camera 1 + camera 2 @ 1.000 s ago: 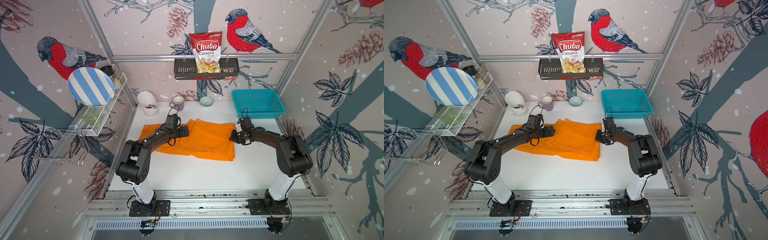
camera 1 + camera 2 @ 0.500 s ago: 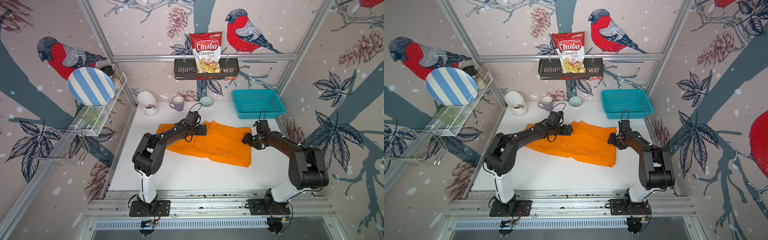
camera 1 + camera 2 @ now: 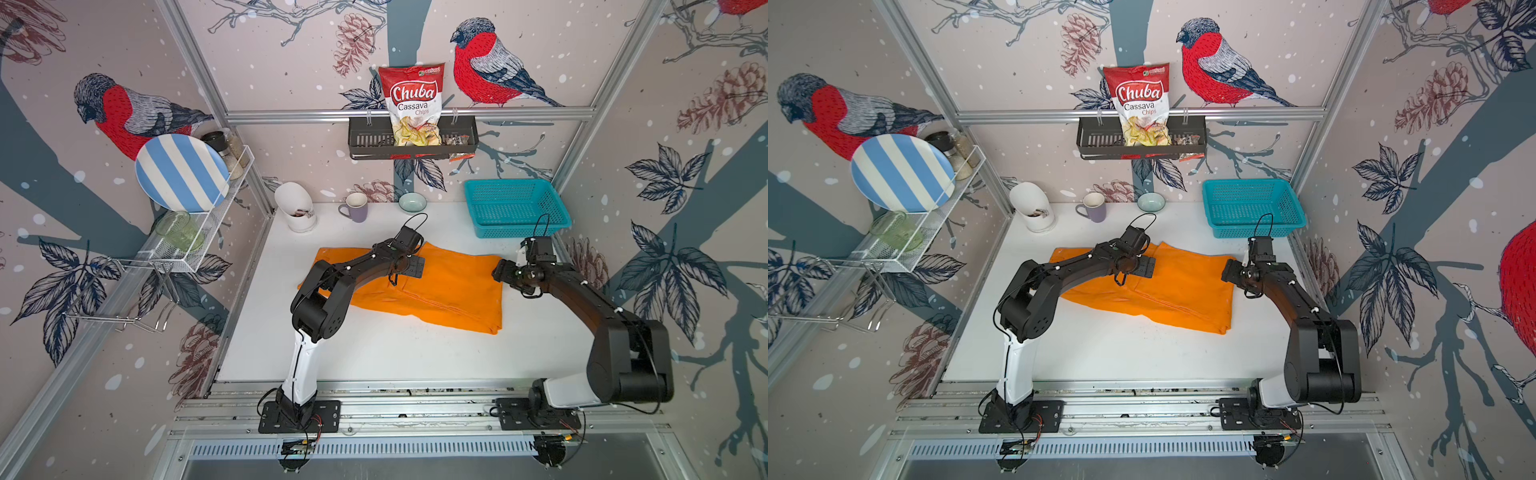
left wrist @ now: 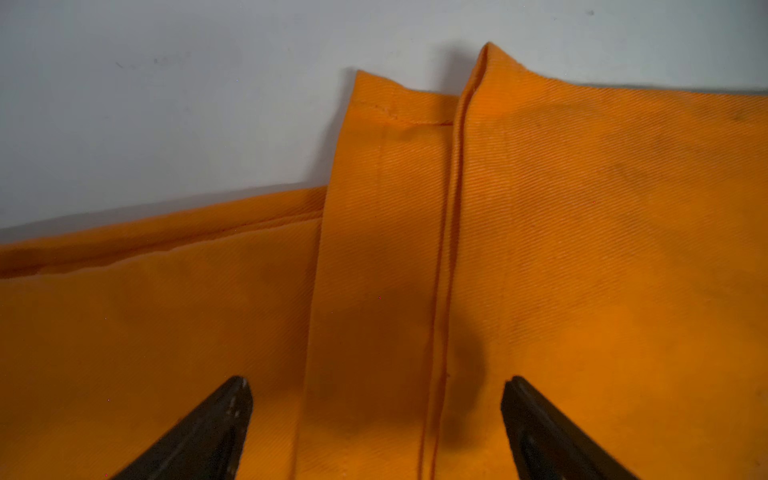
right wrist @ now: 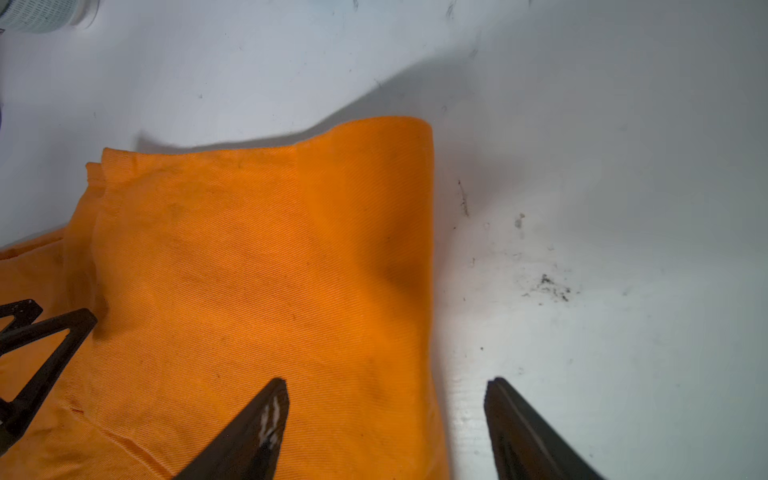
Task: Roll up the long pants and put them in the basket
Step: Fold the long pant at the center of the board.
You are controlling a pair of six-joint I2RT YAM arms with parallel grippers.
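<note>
The long pants (image 3: 451,291) lie folded flat on the white table, bright orange, shown in both top views (image 3: 1183,291). My left gripper (image 3: 415,266) hovers open over their back middle part; in the left wrist view its fingertips (image 4: 376,380) straddle a leg seam of the cloth (image 4: 582,249), holding nothing. My right gripper (image 3: 500,272) stands open at the pants' right folded edge. In the right wrist view it (image 5: 388,381) has one finger over the orange cloth (image 5: 270,249) and the other over bare table.
A teal basket (image 3: 515,205) stands at the back right, just behind the right wrist. Along the back edge stand a purple mug (image 3: 355,206), a small bowl (image 3: 412,203) and a white holder (image 3: 296,206). A wire dish rack (image 3: 199,232) juts from the left wall.
My right gripper moved right with the pants' edge, dragging the whole cloth that way, then opened and let go. My left gripper slid right over the pants and stayed open.
</note>
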